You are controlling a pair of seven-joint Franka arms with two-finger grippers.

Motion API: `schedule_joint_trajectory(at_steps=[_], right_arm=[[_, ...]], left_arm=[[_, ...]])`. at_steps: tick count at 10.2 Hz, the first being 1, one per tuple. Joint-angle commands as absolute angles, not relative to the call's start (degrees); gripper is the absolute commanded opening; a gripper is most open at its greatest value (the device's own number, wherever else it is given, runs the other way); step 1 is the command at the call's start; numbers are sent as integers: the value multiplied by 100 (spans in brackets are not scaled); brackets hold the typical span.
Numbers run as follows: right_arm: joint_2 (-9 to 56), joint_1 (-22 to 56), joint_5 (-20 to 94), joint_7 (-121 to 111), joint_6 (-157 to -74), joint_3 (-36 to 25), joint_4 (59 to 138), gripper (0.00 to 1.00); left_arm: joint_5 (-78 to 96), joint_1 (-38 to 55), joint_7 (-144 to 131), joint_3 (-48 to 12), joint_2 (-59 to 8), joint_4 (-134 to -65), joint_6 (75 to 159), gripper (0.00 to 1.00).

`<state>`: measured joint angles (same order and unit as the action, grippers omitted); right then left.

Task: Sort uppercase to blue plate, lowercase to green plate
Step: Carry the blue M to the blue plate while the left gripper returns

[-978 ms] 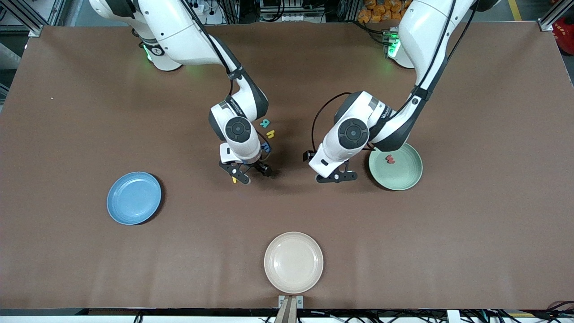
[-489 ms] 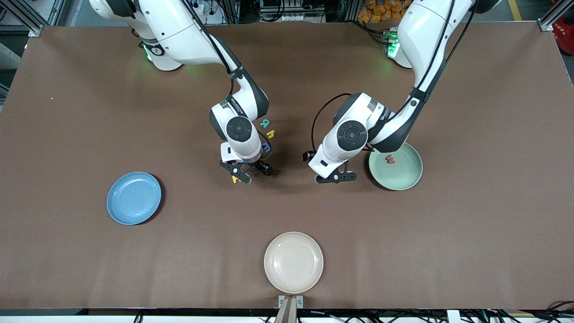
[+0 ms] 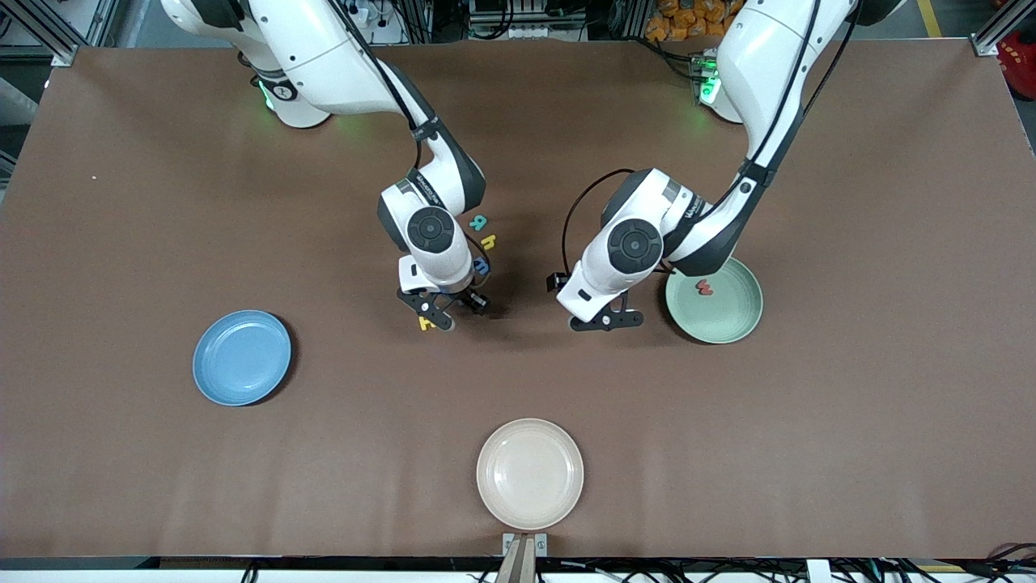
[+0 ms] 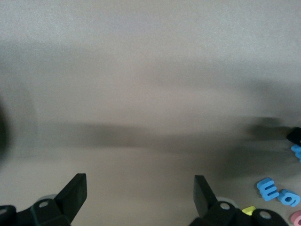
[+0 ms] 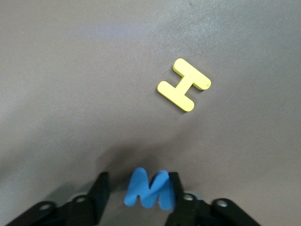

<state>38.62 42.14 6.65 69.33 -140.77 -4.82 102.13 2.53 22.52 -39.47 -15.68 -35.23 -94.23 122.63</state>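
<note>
Right gripper: low over mid-table, jaws narrowed since a second ago, blue M between them; one finger touches it, the other stands just apart.
Yellow H: flat on the table nearby.
Left gripper: spread wide, empty, waiting beside green plate.
Blue plate: toward the right arm's end.

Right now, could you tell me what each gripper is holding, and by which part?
The right gripper is closing on the blue M's outer sides. The left gripper holds nothing.
</note>
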Motion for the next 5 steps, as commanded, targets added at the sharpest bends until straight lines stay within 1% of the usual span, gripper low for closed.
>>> schedule_joint_trajectory(at_steps=[1,5], right_arm=[[3700,4254,800,6908,-14098,-475,10424,0],[3385,4158,800,6856,-13975,-483,10424,0]], left_arm=[[378,2268,-3955,-1564,-3595,-9325,12270,100],[378,2355,-4122,-1564,-3612,-9194,12287,100]])
